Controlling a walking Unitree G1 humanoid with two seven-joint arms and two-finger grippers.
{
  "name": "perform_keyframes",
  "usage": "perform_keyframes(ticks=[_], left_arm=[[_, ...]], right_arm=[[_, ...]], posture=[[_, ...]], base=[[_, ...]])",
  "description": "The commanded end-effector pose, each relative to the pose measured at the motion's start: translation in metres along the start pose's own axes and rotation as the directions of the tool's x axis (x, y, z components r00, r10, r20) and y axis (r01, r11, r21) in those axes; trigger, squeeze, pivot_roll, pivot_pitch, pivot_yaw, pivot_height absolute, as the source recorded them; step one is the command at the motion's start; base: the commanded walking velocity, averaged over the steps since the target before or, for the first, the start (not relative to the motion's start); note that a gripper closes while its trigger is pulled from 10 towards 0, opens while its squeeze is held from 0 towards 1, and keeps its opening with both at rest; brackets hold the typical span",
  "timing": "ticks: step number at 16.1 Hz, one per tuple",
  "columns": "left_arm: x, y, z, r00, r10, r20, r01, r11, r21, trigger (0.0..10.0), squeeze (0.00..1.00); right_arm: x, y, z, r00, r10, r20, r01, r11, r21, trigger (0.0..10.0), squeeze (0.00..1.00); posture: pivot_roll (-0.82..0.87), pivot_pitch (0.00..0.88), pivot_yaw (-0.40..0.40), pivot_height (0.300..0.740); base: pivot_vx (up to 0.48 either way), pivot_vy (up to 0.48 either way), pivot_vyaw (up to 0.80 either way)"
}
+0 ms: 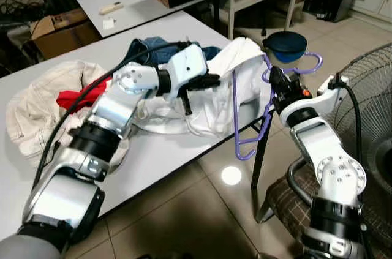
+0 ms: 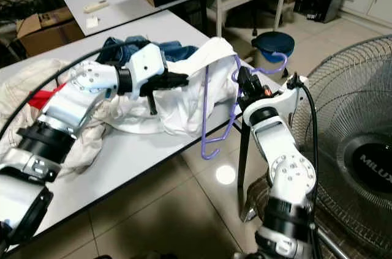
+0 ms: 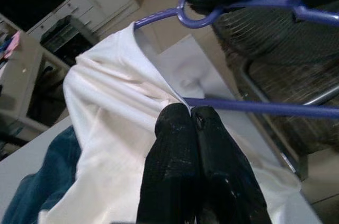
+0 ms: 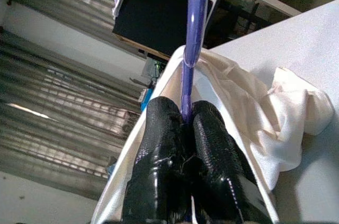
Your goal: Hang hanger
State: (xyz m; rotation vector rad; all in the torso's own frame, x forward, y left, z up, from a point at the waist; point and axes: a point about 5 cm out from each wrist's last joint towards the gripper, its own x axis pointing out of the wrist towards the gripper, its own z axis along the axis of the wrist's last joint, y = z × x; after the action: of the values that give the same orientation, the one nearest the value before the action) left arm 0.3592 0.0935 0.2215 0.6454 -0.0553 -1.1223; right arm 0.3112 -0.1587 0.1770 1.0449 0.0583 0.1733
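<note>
Hanger (image 1: 248, 124), clamped in the right gripper (image 1: 275, 82), could snag the white shirt (image 1: 214, 97) pinched by the left gripper (image 1: 211, 79) alongside.

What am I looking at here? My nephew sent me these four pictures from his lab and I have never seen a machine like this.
It is a humanoid robot with two silver arms, each ending in two long black fingers. The two wide pictures come from a camera on its head, looking down. The two close-ups come from cameras on its wrists, looking along the fingers.

On the grey table lies a heap of clothes: a cream garment, something red, something blue and a white shirt.

The left gripper is shut on the white shirt. The right gripper is shut on a purple hanger, which hangs by the table's edge with one end inside the shirt. A fan stands on the robot's right.
</note>
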Motion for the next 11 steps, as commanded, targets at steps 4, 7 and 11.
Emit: perform_keyframes(ticks=[4,7,11], left_arm=[[-0.01,0.015,-0.008,0.987,0.156,0.02,-0.152,0.98,-0.131,10.0,1.0],[-0.022,-0.015,-0.029,1.0,0.024,0.012,-0.019,0.951,-0.308,10.0,1.0],[-0.026,-0.055,-0.05,0.997,-0.057,-0.044,0.036,0.919,-0.392,10.0,1.0]], right_arm=[[0.009,-0.002,-0.004,1.0,0.028,-0.008,-0.028,0.999,-0.016,10.0,0.0],[0.009,-0.002,-0.006,0.999,0.037,-0.008,-0.037,0.999,-0.005,10.0,0.0],[0.009,-0.003,-0.006,0.999,0.044,-0.006,-0.044,0.999,0.017,10.0,0.0]], posture=[[-0.13,0.0,0.155,0.74],[-0.12,0.0,0.151,0.74],[-0.1,0.0,0.138,0.74]], base=[[0.0,0.0,0.0],[0.0,0.0,0.0],[0.0,0.0,0.0]])
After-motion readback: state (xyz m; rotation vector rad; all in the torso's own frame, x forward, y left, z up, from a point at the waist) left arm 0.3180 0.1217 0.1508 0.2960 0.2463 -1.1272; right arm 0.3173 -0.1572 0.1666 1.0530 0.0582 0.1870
